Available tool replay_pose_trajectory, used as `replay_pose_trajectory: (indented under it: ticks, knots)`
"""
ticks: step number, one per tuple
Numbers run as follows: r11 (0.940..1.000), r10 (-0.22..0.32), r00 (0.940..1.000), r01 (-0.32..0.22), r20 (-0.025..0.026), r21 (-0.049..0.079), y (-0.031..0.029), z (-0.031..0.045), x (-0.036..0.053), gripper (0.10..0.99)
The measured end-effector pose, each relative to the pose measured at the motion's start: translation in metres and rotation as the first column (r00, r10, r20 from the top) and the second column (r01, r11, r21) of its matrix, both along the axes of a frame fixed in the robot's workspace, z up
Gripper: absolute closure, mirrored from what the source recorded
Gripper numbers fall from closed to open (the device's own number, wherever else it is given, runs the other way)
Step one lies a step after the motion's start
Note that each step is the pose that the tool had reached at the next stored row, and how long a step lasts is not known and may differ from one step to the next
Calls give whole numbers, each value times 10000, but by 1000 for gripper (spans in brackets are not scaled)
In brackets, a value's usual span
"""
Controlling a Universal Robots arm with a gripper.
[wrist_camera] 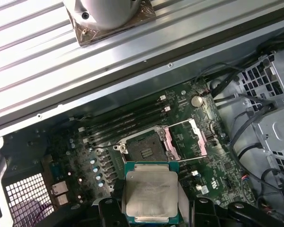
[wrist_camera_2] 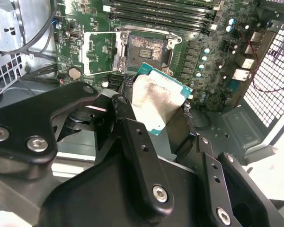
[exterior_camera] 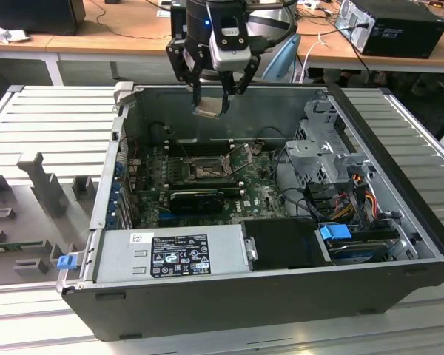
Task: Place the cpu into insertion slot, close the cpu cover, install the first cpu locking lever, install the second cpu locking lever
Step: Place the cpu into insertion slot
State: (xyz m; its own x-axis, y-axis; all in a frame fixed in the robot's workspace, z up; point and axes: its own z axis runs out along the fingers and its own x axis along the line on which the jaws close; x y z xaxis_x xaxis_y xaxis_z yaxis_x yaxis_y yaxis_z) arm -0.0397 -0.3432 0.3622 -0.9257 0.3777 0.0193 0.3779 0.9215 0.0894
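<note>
Sitting open on a ribbed grey table (exterior_camera: 52, 111), black metal computer case (exterior_camera: 244, 296) shows a silver power supply (exterior_camera: 170, 255) near and green motherboard (exterior_camera: 263, 196). Gripper (exterior_camera: 211, 106) hangs above the far wall, fingers clamped on the flat silver-beige cpu (exterior_camera: 209, 111). Square black insertion slot (exterior_camera: 205, 171) lies bare, well below; thin grey cpu cover (wrist_camera: 170, 142) stands swung open beside it.

Raised cpu cover (wrist_camera: 170, 142) leaves the insertion slot (wrist_camera: 146, 147) unobstructed.
</note>
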Motion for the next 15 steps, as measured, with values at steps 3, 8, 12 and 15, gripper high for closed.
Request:
replay_pose_trajectory:
  ticks: [3,8,12,15]
  knots:
    - [9999,-151,9999,151,0,0,0,0,0,557]
    - [9977,-672,9977,672,0,-1,0,-3,0,557]
    - [9942,-1079,9942,1079,-1,-2,0,-8,0,557]
    - [9898,-1426,9898,1426,0,0,0,-10,0,557]
